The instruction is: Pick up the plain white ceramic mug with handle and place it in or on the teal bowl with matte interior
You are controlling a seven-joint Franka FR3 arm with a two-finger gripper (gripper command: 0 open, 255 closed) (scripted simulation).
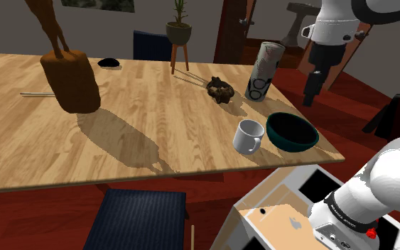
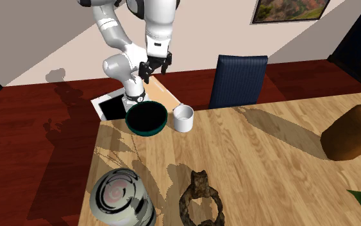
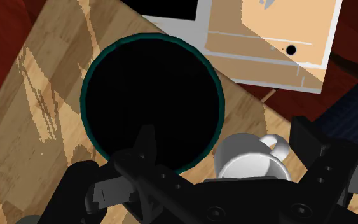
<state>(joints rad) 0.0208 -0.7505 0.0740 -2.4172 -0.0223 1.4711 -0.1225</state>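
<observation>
A plain white mug (image 1: 249, 136) with a handle stands upright on the wooden table (image 1: 155, 121), close to its near edge. Right beside it, at the table's corner, sits the teal bowl (image 1: 292, 131) with a dark inside. My black gripper (image 1: 310, 91) hangs open and empty in the air above the bowl's far side. In the second exterior view the gripper (image 2: 154, 68) is above and behind the bowl (image 2: 146, 119), with the mug (image 2: 183, 118) to the bowl's right. From the wrist, the mug (image 3: 250, 167) and the bowl (image 3: 89, 76) lie a short way below the gripper (image 3: 224, 132).
A patterned grey cylinder (image 1: 264, 69) and a dark brown ring-shaped object (image 1: 220, 90) stand behind the mug. A big brown bag-like object (image 1: 70, 79) is at the shoulder view's left. A blue chair (image 1: 138, 220) is tucked at the near edge, beside the stand (image 1: 290, 213).
</observation>
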